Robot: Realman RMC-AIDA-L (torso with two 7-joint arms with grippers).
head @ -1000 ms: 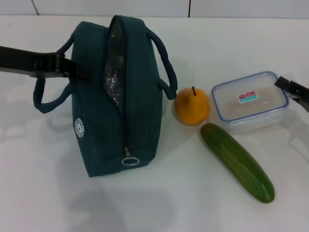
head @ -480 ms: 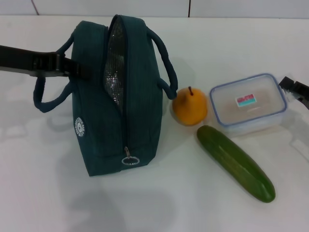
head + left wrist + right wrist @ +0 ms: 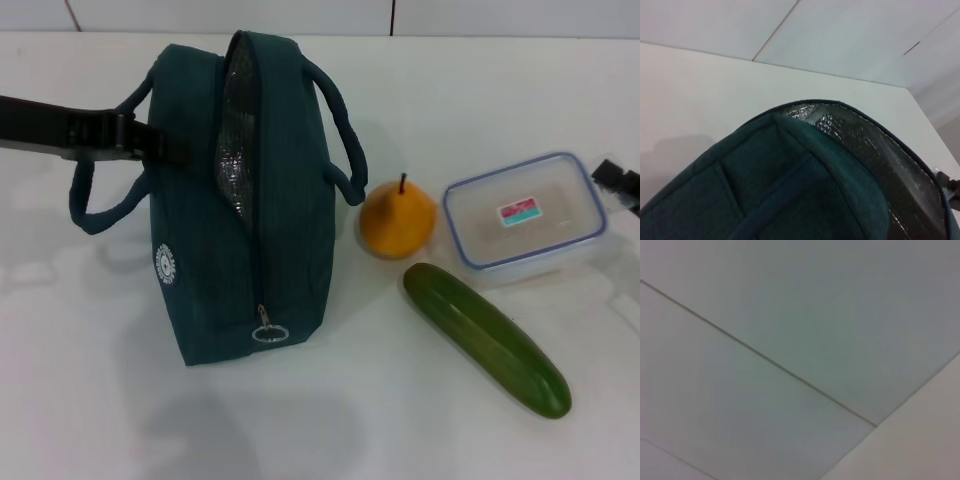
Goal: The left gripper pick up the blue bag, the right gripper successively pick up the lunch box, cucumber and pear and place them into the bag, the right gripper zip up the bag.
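Currently, the left gripper (image 3: 170,147) reaches in from the left edge of the head view and meets the blue bag (image 3: 250,200) at its left side, beside a loop handle; whether its fingers are clenched or released cannot be told. The bag stands upright on the white table (image 3: 100,400), unzipped, its silver lining exposed. Right of the bag, close to its right handle, sits the pear (image 3: 398,220). The cucumber (image 3: 486,339) lies diagonally in front of the pear. The lunch box (image 3: 525,217) rests right of the pear, lid on. The right gripper (image 3: 622,186) sits at the far right edge, just beside the box; its state cannot be told.
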